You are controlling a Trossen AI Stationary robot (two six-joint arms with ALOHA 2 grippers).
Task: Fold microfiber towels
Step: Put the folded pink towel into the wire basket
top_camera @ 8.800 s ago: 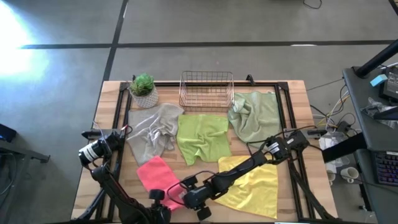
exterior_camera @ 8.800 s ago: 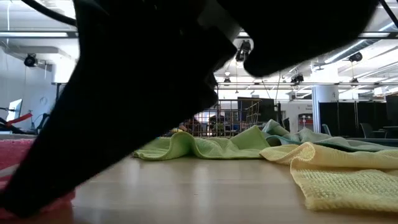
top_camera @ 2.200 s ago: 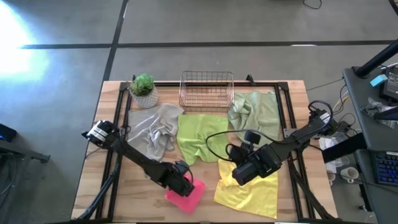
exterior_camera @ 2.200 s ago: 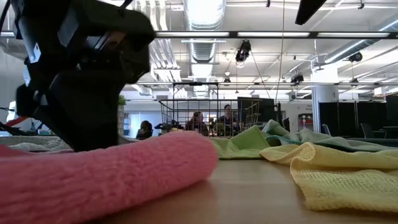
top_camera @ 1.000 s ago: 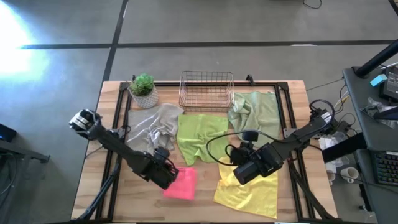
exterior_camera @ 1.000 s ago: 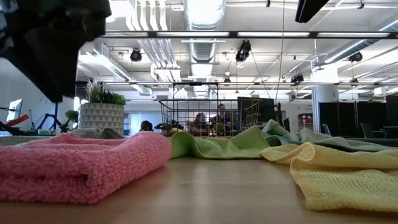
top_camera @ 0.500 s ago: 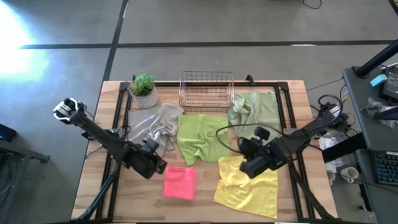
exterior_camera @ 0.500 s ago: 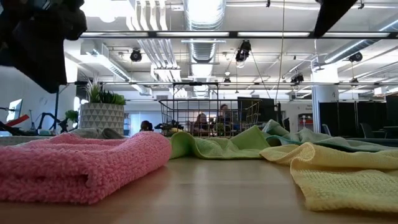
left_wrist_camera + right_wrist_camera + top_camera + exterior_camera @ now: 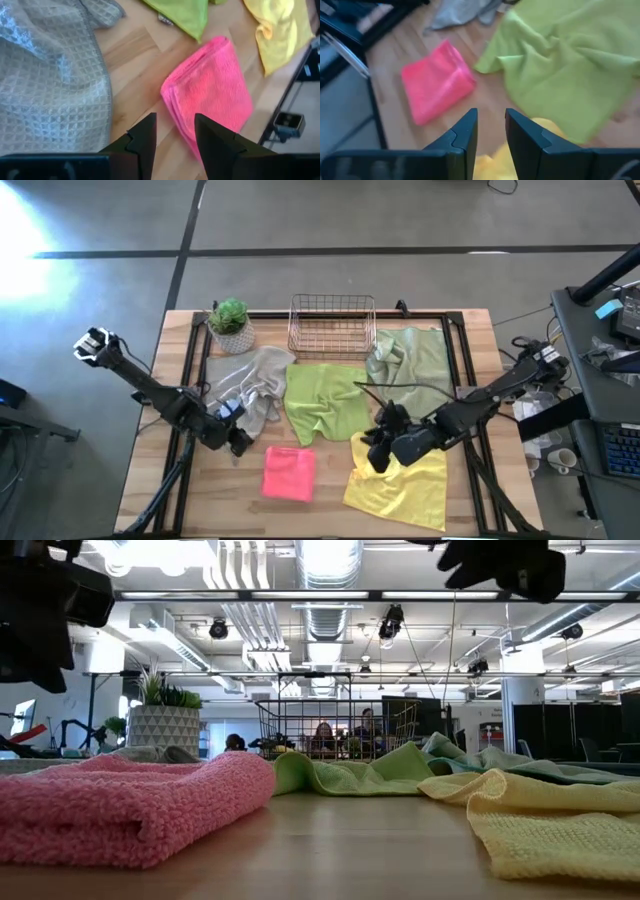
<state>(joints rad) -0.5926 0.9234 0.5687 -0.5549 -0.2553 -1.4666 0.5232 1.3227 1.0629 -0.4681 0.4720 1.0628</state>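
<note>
High view shows the pink towel [image 9: 289,473] folded on the bench [image 9: 330,510], with the left claw [image 9: 238,442] just beside it, fingers apart and empty. Right claw [image 9: 375,452] hovers over the yellow towel's [image 9: 405,483] edge, fingers apart, holding nothing.

yellow towel [image 9: 560,825] cut off, people [image 9: 340,735] blurred

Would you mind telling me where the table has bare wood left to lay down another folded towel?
Bare wood lies at the front left corner, beside the folded pink towel, and in a narrower strip between it and the yellow towel. The back half is crowded: grey towel, lime green towel, sage towel, wire basket and potted plant.
</note>
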